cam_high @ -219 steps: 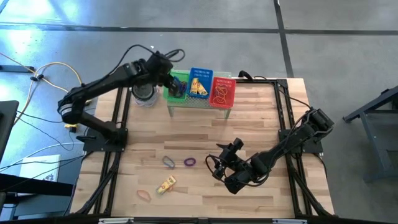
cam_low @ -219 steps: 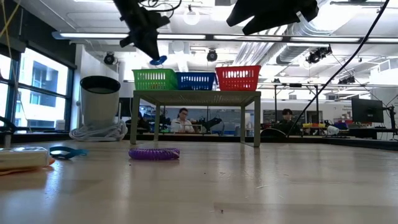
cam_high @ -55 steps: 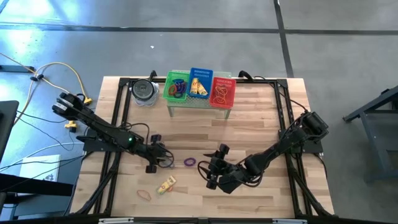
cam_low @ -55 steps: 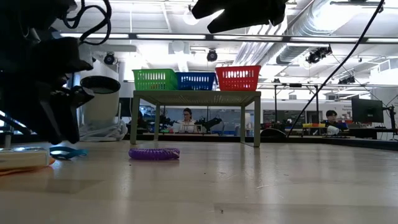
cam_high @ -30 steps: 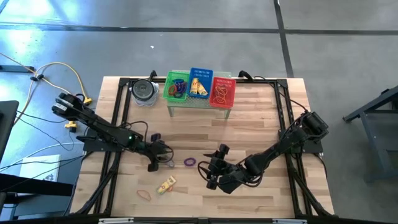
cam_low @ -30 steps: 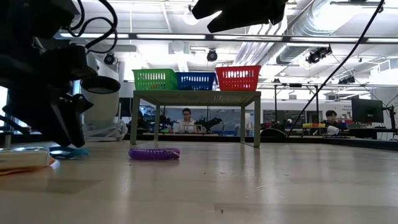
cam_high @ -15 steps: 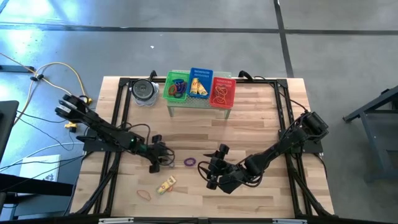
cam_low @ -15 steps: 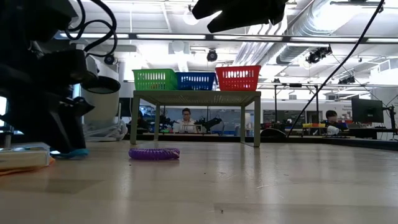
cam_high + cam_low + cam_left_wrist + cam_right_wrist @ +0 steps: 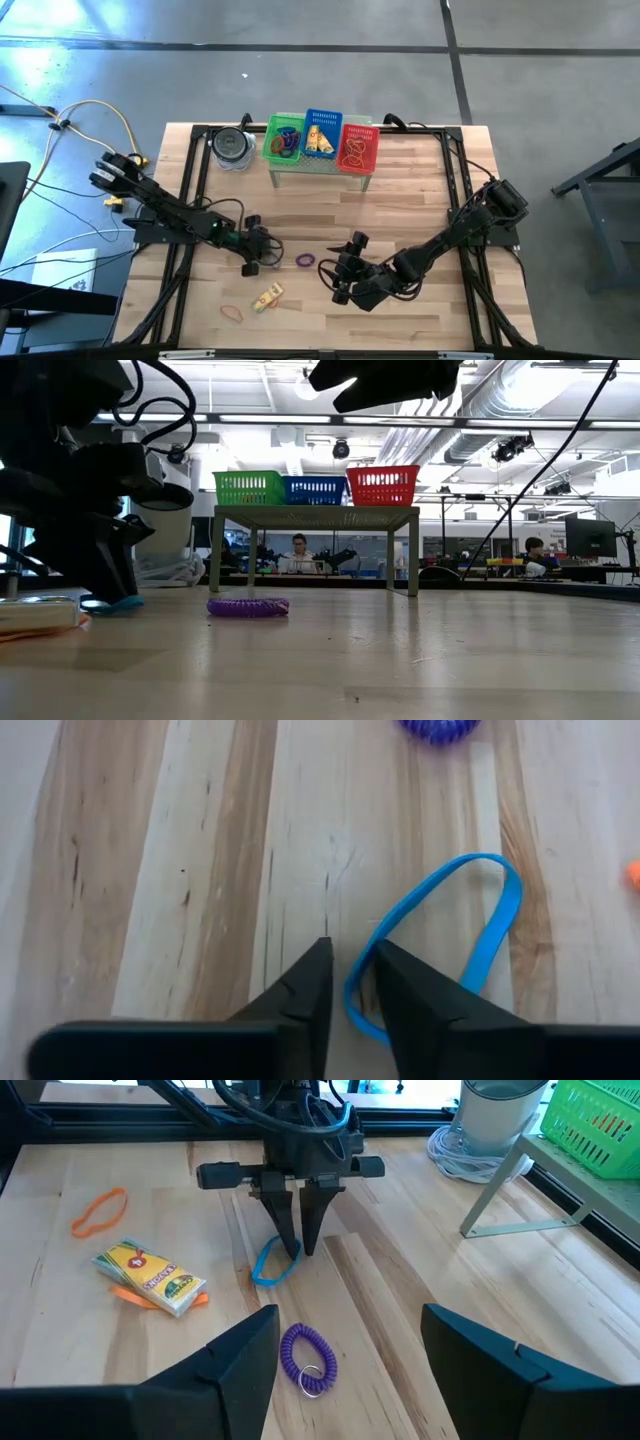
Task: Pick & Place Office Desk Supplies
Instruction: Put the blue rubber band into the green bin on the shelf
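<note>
— Two arms share your bench (image 9: 420, 200). What is around them?

— At the far edge you have a small stand (image 9: 315, 512) carrying three mesh baskets in a row: green (image 9: 284, 140), blue (image 9: 321, 133) and red (image 9: 359, 146). A round grey tin (image 9: 232, 146) sits just beside the stand, on the green basket's side. All of that is well apart from where you are working.

— Where are my tools?

— Your left tool (image 9: 254, 266) is down at the wood in the near-left part of the bench, tips pointing at the surface. Your right tool (image 9: 350, 1315) hangs near the middle, above the wood, its fingers spread wide with nothing between them.

— And the supplies?

— A yellow printed packet (image 9: 267, 296) lies nearer the front edge, with an orange band (image 9: 232, 312) beside it towards the corner. A purple coil loop (image 9: 305, 260) lies flat between your two tools. From above, your left tool covers the blue band loop (image 9: 490, 935); the wrist camera shows it: thin, bright blue, a long, bent oval flat on the wood.

— Have I got it?

— Your left tool's fingers (image 9: 305, 985) are drawn nearly together with one side of that blue band loop between the tips, not yet gripped. The rest of it trails out on the bench, near the purple coil but not touching it.
</note>
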